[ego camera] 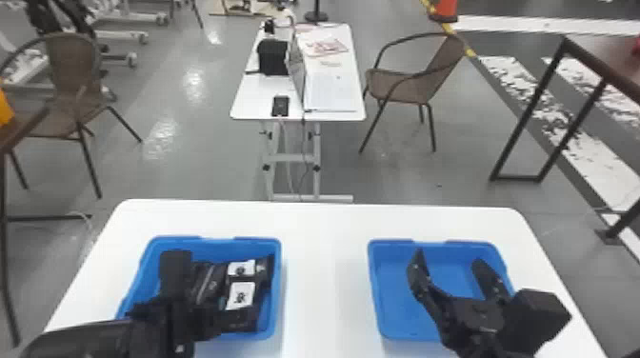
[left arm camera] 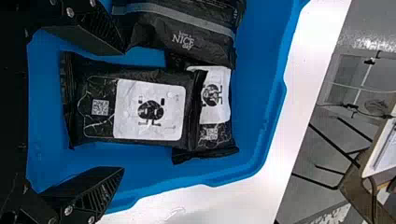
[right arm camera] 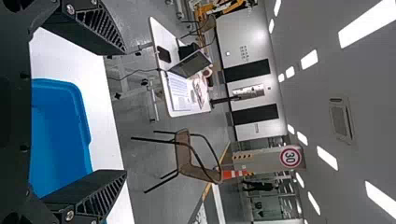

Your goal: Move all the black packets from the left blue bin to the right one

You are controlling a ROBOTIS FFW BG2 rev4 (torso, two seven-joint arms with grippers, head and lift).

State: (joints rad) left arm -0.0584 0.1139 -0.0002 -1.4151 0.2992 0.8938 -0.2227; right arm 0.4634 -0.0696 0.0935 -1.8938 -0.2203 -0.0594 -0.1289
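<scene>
Hovering at the left blue bin point(ego camera: 280, 295): one left gripper point(ego camera: 174, 304), its fingers spread wide, a labelled black packet point(left arm camera: 149, 112) lying in the gap between them as the left wrist view shows it.

Left bin, contents: at least three black packets. The first, label up, overlaps part of a second labelled packet point(left arm camera: 215, 95); a grey-striped packet point(left arm camera: 191, 37) lies partly over that second one (white print on its front).

Right blue bin point(ego camera: 374, 290): standing on the same white table point(ego camera: 324, 266), well apart from the left bin. Over it, one right gripper point(ego camera: 447, 259), fingers wide apart, with nothing held between them.

Beyond, on the floor: one smaller white table point(ego camera: 247, 102), bearing a laptop point(right arm camera: 191, 65), a dark phone point(ego camera: 280, 105) and a black bag-like item point(ego camera: 273, 57). Brown chairs, two: one to the left point(ego camera: 74, 57), one to the right point(ego camera: 440, 62).
</scene>
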